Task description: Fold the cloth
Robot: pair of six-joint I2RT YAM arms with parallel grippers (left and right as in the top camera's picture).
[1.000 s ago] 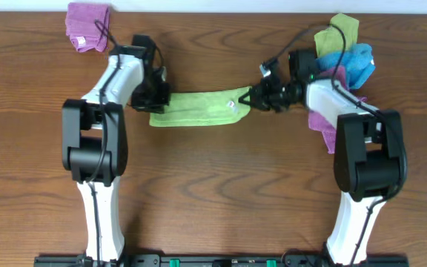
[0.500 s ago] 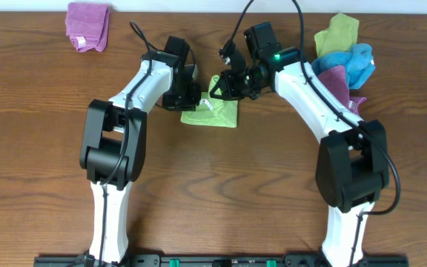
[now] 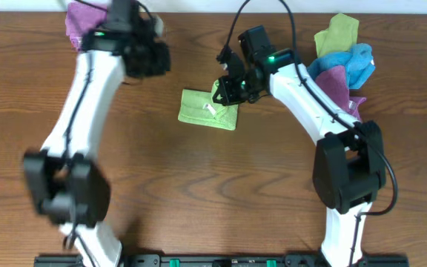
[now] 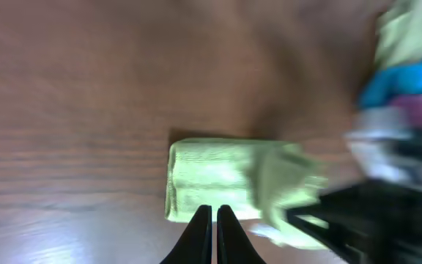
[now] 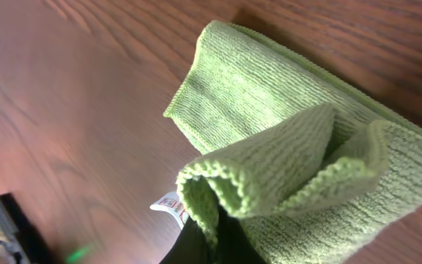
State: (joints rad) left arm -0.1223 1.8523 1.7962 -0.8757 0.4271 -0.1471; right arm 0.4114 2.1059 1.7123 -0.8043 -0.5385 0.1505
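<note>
The lime-green cloth point(image 3: 202, 111) lies folded into a small rectangle on the wooden table, its white tag point(image 3: 210, 109) on top. My right gripper point(image 3: 224, 90) is shut on the cloth's upper right corner, holding a curled fold point(image 5: 269, 172) well above the layer beneath, with the tag point(image 5: 168, 206) beside the fingers. My left gripper point(image 3: 158, 63) is lifted up and to the left of the cloth. In the blurred left wrist view its fingers point(image 4: 215, 224) are shut with nothing between them, pointing at the cloth point(image 4: 218, 180).
A purple cloth point(image 3: 78, 18) lies at the back left, partly under the left arm. A pile of olive-green point(image 3: 337, 33), blue point(image 3: 353, 63) and purple point(image 3: 333, 81) cloths sits at the back right, behind the right arm.
The cloth went from a long strip stretched between both grippers to a small folded rectangle. The right gripper carried its end left. The left gripper stayed shut and swung up and back.
</note>
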